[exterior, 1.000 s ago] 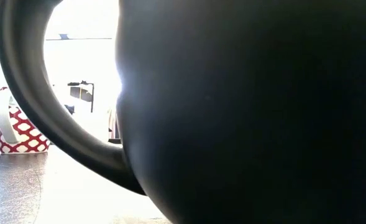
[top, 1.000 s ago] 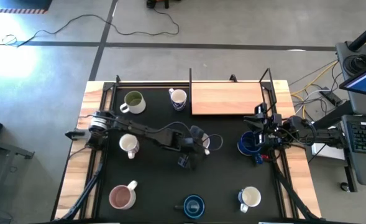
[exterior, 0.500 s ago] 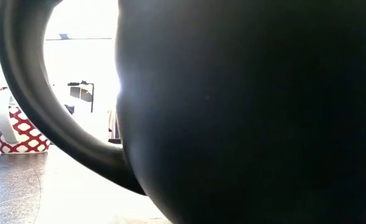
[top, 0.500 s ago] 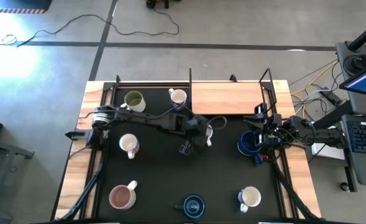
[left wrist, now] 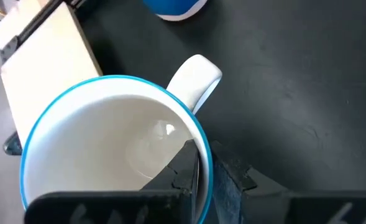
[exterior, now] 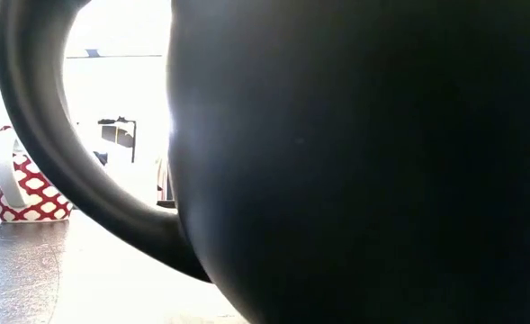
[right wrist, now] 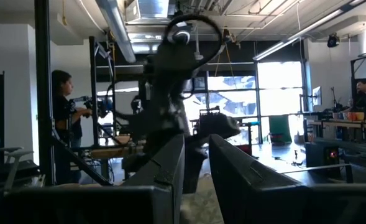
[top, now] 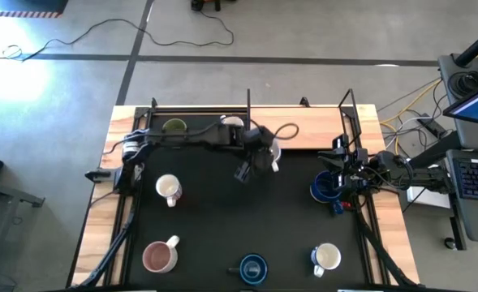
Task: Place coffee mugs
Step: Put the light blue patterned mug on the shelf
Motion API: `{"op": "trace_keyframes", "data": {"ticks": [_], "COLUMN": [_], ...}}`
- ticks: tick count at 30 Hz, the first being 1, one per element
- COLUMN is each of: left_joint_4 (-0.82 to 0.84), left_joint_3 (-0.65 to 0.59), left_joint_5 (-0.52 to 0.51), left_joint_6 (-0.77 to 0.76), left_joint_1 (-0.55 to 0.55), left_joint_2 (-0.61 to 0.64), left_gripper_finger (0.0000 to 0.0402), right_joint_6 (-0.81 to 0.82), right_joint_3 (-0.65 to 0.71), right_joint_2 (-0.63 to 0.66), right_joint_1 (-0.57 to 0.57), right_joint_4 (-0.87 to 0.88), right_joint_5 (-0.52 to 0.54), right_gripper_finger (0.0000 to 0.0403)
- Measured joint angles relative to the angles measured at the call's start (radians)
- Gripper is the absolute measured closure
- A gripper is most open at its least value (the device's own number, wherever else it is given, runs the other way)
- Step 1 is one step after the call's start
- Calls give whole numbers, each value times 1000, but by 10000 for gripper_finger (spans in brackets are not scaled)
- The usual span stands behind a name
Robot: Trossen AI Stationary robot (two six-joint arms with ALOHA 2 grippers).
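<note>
Left gripper [left wrist: 198, 180] clamped on white mug's [left wrist: 108, 155] rim — one finger inside, handle beside it

From above, the light is even and soft, the black mat [top: 222, 235] flat and nearly shadowless, a pale glare patch on the concrete floor [top: 27, 73] at far left. At bench height a dark mug [exterior: 354, 162] sits right against the lens, a blurred silhouette against blown-out white daylight. The left wrist view is bright: a small highlight gleams inside the white mug [left wrist: 114, 149], its near rim soft. The right wrist view is dim and backlit by glaring windows [right wrist: 282, 93], foreground murky.
</note>
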State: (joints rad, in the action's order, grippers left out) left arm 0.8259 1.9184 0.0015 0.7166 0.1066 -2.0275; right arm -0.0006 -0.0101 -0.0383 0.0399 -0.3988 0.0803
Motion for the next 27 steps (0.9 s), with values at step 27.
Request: {"op": "trace_keyframes", "data": {"ticks": [27], "left_joint_4": [29], "left_joint_3": [108], "left_joint_5": [74], "left_joint_6": [150], "left_joint_1": [170], "left_joint_2": [-109], "left_gripper_finger": [389], "right_joint_6": [0], "right_joint_3": [0], "right_joint_2": [-4], "right_joint_1": [0], "right_joint_4": [2], "right_joint_5": [0], "right_gripper_finger": [337]}}
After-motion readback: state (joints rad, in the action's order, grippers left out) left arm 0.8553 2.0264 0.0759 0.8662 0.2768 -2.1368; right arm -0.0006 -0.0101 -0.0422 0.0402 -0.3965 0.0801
